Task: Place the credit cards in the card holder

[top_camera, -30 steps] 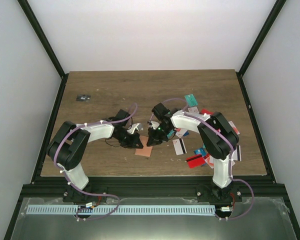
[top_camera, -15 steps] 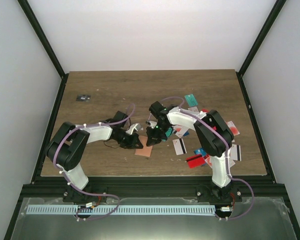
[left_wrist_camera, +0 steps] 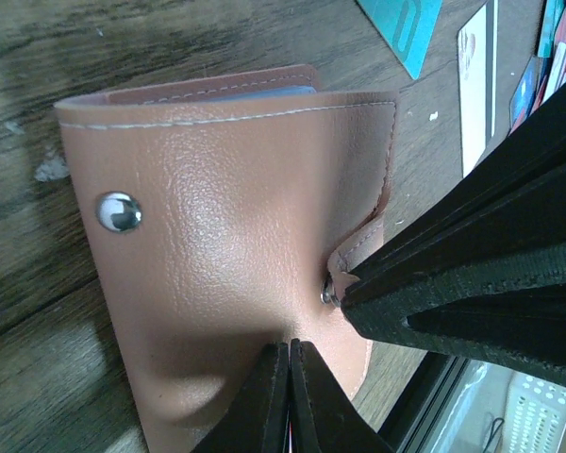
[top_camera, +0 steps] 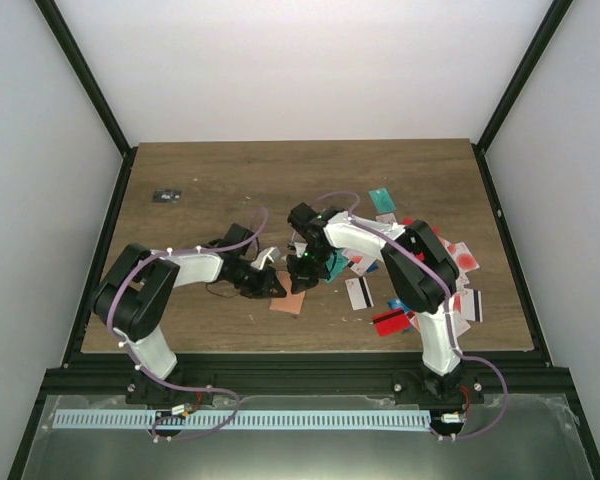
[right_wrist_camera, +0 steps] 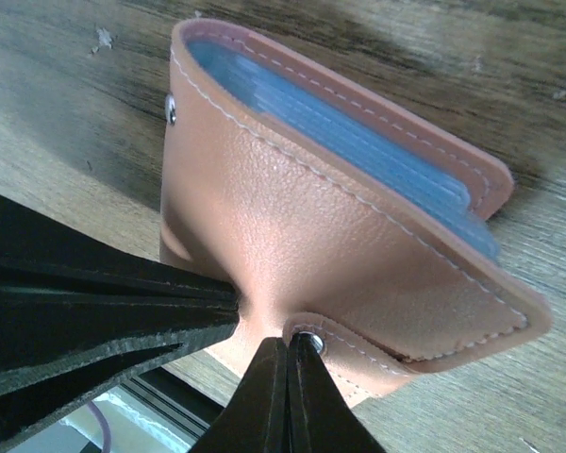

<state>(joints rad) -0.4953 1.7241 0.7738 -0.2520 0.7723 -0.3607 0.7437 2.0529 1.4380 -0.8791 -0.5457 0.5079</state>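
The left gripper (left_wrist_camera: 289, 357) is shut against the cover face of the card holder (left_wrist_camera: 226, 236), with the right gripper (right_wrist_camera: 288, 354) pinched onto its snap tab (right_wrist_camera: 358, 344) just beside, front-centre on the table (top_camera: 280, 180). The credit cards (top_camera: 390, 322) crowd the right side up to the holder; bare wood lies behind and leftward.

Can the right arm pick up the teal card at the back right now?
Probably not yet. The right gripper is shut on the card holder, so it must let go first. The teal card lies bare, nothing on top.
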